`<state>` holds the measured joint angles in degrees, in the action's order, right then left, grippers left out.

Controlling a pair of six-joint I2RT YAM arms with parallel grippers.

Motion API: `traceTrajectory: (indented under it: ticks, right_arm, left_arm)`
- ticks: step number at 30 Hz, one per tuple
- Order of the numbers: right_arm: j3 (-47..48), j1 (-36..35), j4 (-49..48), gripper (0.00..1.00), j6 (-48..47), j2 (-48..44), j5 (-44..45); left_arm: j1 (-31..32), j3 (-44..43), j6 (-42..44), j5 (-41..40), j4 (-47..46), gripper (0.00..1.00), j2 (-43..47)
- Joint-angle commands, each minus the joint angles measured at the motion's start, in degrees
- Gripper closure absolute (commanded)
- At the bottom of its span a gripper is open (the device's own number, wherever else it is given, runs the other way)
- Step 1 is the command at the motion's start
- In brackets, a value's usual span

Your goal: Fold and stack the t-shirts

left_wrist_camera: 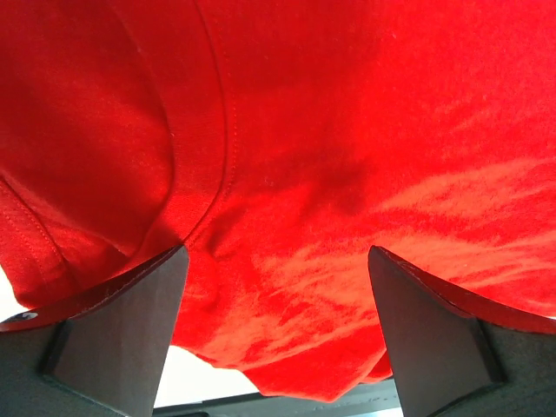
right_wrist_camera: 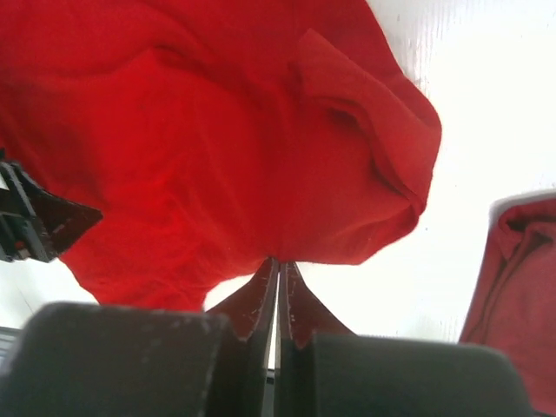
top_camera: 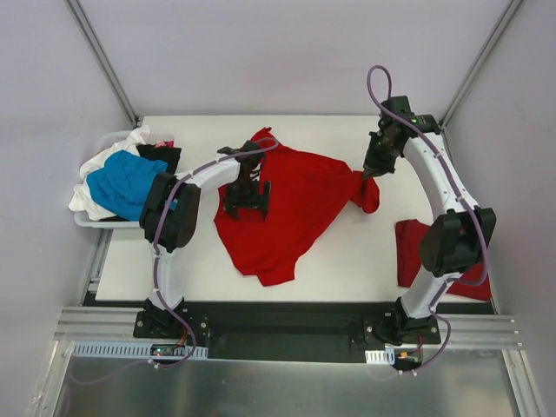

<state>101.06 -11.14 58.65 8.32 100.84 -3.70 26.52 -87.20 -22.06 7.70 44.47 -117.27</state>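
Note:
A bright red t-shirt (top_camera: 291, 208) lies spread and rumpled on the middle of the white table (top_camera: 365, 261). My left gripper (top_camera: 248, 204) hovers open over its left part; in the left wrist view the red cloth (left_wrist_camera: 330, 156) fills the picture between the two dark fingers (left_wrist_camera: 122, 339), with nothing pinched. My right gripper (top_camera: 368, 172) is shut on the shirt's right edge, beside a bunched sleeve (top_camera: 371, 195). The right wrist view shows the jaws pressed together on the red hem (right_wrist_camera: 278, 259). A folded red t-shirt (top_camera: 415, 252) lies flat at the right.
A white bin (top_camera: 82, 217) at the table's left edge holds a heap of t-shirts: blue (top_camera: 126, 184), white (top_camera: 104, 161) and black (top_camera: 161, 156). The folded shirt (right_wrist_camera: 521, 295) shows at the right of the right wrist view. Grey walls enclose the table.

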Motion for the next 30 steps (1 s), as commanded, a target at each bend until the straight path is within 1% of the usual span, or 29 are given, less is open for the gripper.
traceTrajectory:
  ticks: [1, 6, 7, 8, 9, 10, 12, 13, 16, 17, 18, 20, 21, 22, 24, 25, 28, 30]
  right_arm:
    - [-2.8, -0.7, 3.7, 0.99, -0.5, 2.1, 0.2]
    - [-6.6, -2.1, 5.3, 0.99, -1.4, 5.4, 0.6]
    - [-7.1, -2.2, 5.9, 0.91, -1.7, 7.0, 0.3]
    - [-7.4, -2.4, 6.8, 0.81, -2.2, 7.6, -0.1]
    - [-7.5, -2.7, 7.3, 0.53, -2.5, 8.0, 0.0]
    - [-7.6, -3.3, 7.7, 0.39, -3.3, 8.4, 0.2]
    - [-7.4, -3.9, 10.3, 0.21, -3.7, 8.7, 1.8]
    - [-7.5, -4.0, 11.0, 0.18, -3.6, 8.4, 2.6]
    - [-10.0, -4.4, 11.7, 0.17, -3.1, 4.5, 2.6]
    - [-12.7, -4.8, 11.1, 0.17, -2.4, 1.8, 1.5]
    - [-13.9, -6.2, 11.0, 0.17, -2.1, 0.3, 1.0]
    - [-16.8, -8.2, 10.6, 0.17, -1.1, -1.9, 0.5]
    - [-19.6, -10.6, 10.2, 0.17, -0.4, -4.3, 0.5]
    - [-20.8, -11.5, 9.6, 0.17, 0.3, -5.2, 0.5]
    - [-23.5, -13.3, 8.0, 0.17, 2.7, -7.3, -0.6]
    - [-24.0, -13.6, 7.5, 0.17, 3.4, -7.6, -0.9]
    - [-23.7, -15.0, 7.0, 0.17, 4.0, -6.9, -1.0]
    - [-22.7, -15.5, 7.1, 0.17, 3.6, -5.8, -1.0]
  left_arm:
    - [-1.1, 0.2, -0.7, -0.5, 0.2, 0.14, 1.4]
    - [-3.1, 1.5, -0.3, -1.5, 0.2, 0.15, 2.6]
    - [-3.4, 1.3, -0.1, -1.6, 0.2, 0.14, 2.7]
    - [-3.8, 0.7, -0.1, -1.4, 0.2, 0.14, 2.8]
    - [-4.8, 0.3, -0.1, -1.3, 0.4, 0.14, 2.8]
    - [-5.2, -0.9, -0.1, -0.9, 0.4, 0.15, 2.7]
    - [-6.9, -2.2, -0.3, -0.7, 0.9, 0.14, 2.4]
    - [-7.4, -3.7, -0.4, -0.1, 1.4, 0.14, 2.2]
    - [-8.9, -6.2, -0.8, 1.3, 2.9, 0.15, 2.1]
    - [-8.6, -6.5, -0.4, 1.3, 3.8, 0.15, 2.7]
    - [-8.0, -6.3, -0.1, 0.7, 4.1, 0.15, 3.5]
    - [-4.1, -4.1, 0.4, -0.5, 4.3, 0.15, 7.1]
    - [-2.5, -3.0, 0.3, -0.1, 4.5, 0.15, 8.5]
    - [-0.1, -0.5, 0.0, 0.1, 4.7, 0.15, 11.0]
    - [1.5, 3.2, -1.5, 1.1, 5.1, 0.14, 13.6]
    - [1.9, 6.9, -1.9, 1.2, 5.2, 0.14, 16.1]
    - [1.8, 13.4, -2.4, -0.6, 5.1, 0.13, 19.6]
    - [1.1, 15.5, -2.5, -1.2, 5.3, 0.13, 20.0]
